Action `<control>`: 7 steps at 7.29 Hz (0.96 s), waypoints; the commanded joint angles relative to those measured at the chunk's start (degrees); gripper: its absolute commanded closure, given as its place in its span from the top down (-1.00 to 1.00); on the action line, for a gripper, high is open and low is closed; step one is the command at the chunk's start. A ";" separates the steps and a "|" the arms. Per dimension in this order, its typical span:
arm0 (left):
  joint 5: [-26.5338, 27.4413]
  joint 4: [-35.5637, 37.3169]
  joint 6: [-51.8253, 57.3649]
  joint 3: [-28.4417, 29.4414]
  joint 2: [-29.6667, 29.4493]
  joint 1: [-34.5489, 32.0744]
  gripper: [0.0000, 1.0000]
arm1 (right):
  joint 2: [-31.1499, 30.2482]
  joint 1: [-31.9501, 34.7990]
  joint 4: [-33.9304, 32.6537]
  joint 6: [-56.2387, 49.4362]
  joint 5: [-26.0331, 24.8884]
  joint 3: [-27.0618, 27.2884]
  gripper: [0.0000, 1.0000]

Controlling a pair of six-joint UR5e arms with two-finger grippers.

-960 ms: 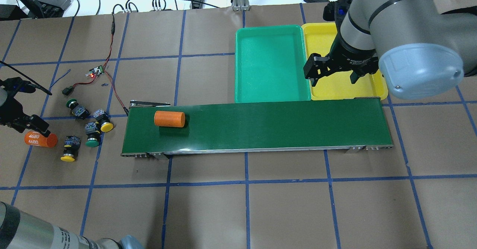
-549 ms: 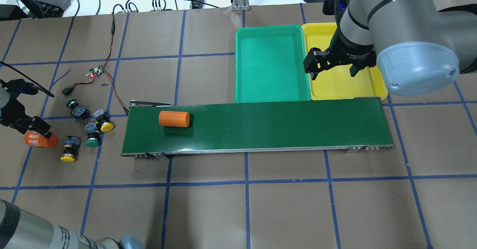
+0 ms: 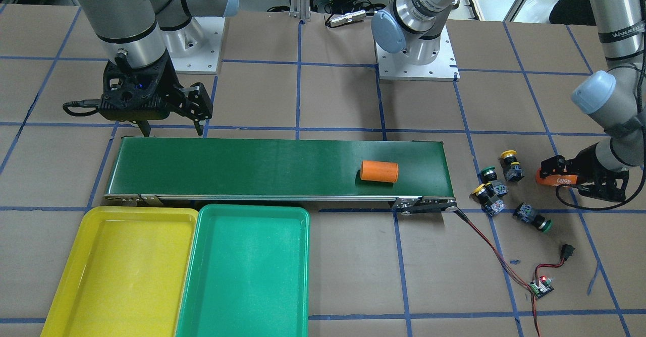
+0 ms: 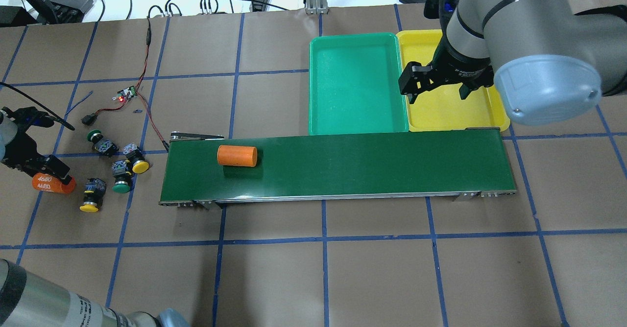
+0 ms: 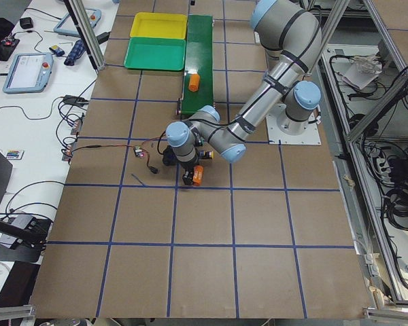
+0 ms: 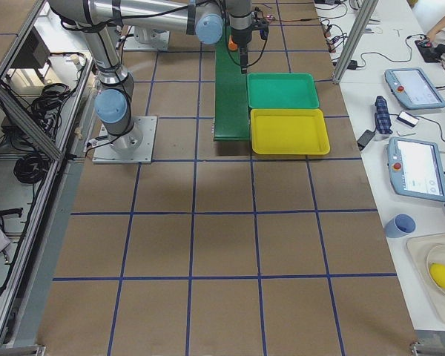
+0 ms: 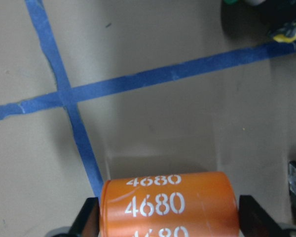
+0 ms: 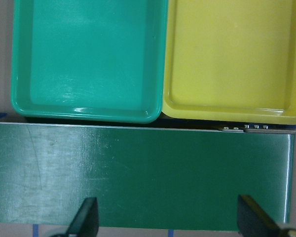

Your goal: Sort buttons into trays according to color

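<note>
Brown paper with blue tape lines covers the table (image 4: 274,278). 1 long dark green belt (image 4: 372,165) lies across it. At one end of the belt sit 2 trays, side by side and touching: the green tray (image 4: 357,87) and the yellow tray (image 4: 441,116).

All 4 buttons (image 4: 117,168) lie on the table past the other end of the belt, well apart from the trays. They are tipped on their sides in a loose bunch. 1 green button (image 4: 93,135) is at the far side and 1 yellow button (image 4: 89,206) at the near side. The other 2 lie between them.

A plain orange cylinder (image 4: 237,155) lies on the belt near the buttons' end.

The left gripper (image 3: 570,179) is low beside the buttons. Its fingers (image 7: 89,219) are spread wide, 1 at each end of an orange cylinder marked 4680 (image 7: 163,205).

The right gripper (image 3: 174,127) hangs over the belt's tray end. Its fingers are wide apart and hold nothing.
</note>
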 commanded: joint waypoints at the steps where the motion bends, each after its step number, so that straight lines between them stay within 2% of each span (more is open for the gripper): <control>1: 0.99 -0.58 0.01 0.04 -0.47 0.17 1.00 | 0.00 0.00 -0.07 0.00 0.00 0.04 1.00; 3: 1.79 -0.58 -0.25 -0.31 -0.47 0.18 1.00 | 0.00 0.00 -0.07 0.09 0.09 0.22 1.00; 4: 1.79 -0.58 -0.78 -0.05 -0.47 0.18 -0.24 | 0.00 0.00 -0.07 0.17 0.09 0.22 1.00; 5: 1.79 -1.45 -0.69 0.13 -0.21 0.18 -0.99 | 0.00 0.00 -0.07 0.17 0.09 0.30 1.00; 7: 0.57 -6.08 -0.87 1.96 3.81 -1.14 -1.00 | 0.00 0.00 -0.07 0.26 0.09 0.30 1.00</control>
